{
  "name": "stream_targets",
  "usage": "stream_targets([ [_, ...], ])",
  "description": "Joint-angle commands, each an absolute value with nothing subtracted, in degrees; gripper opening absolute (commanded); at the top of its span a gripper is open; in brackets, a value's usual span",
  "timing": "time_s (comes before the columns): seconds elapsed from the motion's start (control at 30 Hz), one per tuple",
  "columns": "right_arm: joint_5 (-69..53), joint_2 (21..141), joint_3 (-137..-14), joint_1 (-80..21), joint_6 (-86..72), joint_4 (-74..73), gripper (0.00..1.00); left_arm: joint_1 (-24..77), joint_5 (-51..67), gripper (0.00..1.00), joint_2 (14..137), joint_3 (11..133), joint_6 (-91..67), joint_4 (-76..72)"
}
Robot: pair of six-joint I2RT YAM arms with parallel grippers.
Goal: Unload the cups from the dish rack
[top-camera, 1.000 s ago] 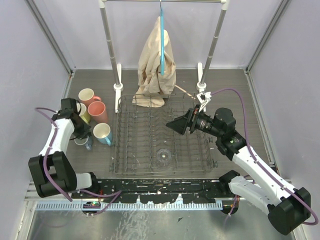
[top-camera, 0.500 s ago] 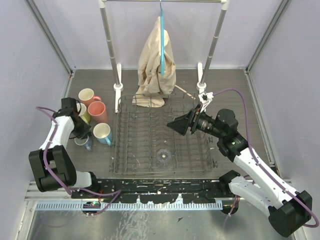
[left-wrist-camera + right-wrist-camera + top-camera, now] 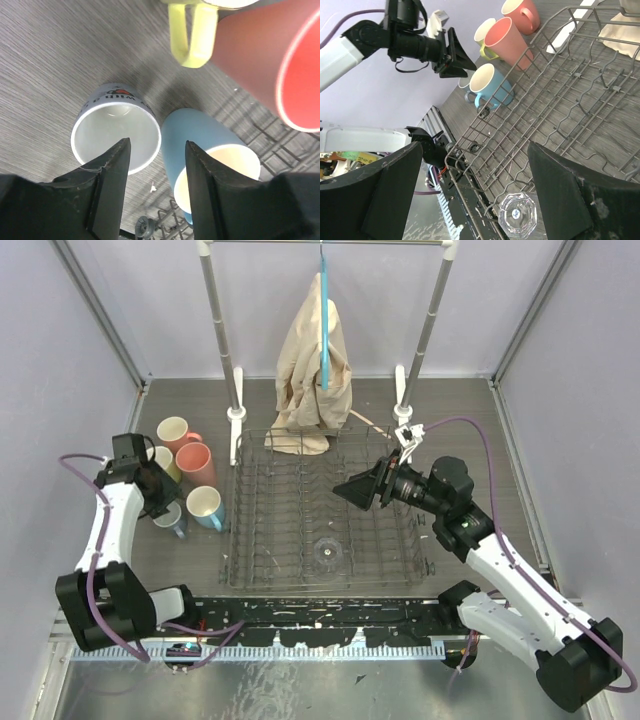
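Grey tabletop point(image 3: 50, 50), yel. mug point(image 3: 194, 60) cropped, L hand point(image 3: 157, 144) above grey mug point(image 3: 115, 125)

So the left arm point(image 3: 110, 525) was folded out to its own side, elbow low, with the left gripper point(image 3: 157, 150) pointing down, fingers parted and empty. The right arm point(image 3: 500, 565) reached in toward the middle, and the right gripper point(image 3: 470, 165) was aimed leftward, spread wide and empty too.

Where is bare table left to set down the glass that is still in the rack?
The widest bare table is right of the dish rack, up to the right wall. A smaller patch lies behind the far pink mug, toward the back wall. Left of the rack is crowded: five mugs stand close together, the left gripper open above the grey one.
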State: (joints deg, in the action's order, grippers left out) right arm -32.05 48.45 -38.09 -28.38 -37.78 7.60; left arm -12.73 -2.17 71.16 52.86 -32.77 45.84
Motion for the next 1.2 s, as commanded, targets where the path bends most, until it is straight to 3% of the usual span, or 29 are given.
stream_targets([
  [0.0, -32.25, 49.09, -39.23, -28.13, -38.02, 8.83, 0.92, -13.1, -0.92, 0.57, 66.76, 56.3, -33.22, 46.9],
  [0.13, -33.0, 50.16, -39.34, -28.2, -38.24, 7.23, 0.92, -13.0, 2.22, 0.64, 61.15, 57.35, -34.83, 48.29],
  [0.37, -31.5, 52.98, -38.91, -29.9, -36.12, -0.12, 0.88, -8.72, 7.37, 0.67, 49.42, 55.46, -37.53, 45.81],
  [0.73, -11.22, 59.76, -43.16, -45.59, -27.41, -18.28, 0.88, 10.06, 0.5, 0.68, 40.65, 53.23, -38.83, 45.86],
  [1.17, 0.72, 68.24, -49.42, -55.1, -26.94, -27.07, 0.88, 11.77, 2.05, 0.68, 36.58, 52.24, -35.67, 47.02],
])
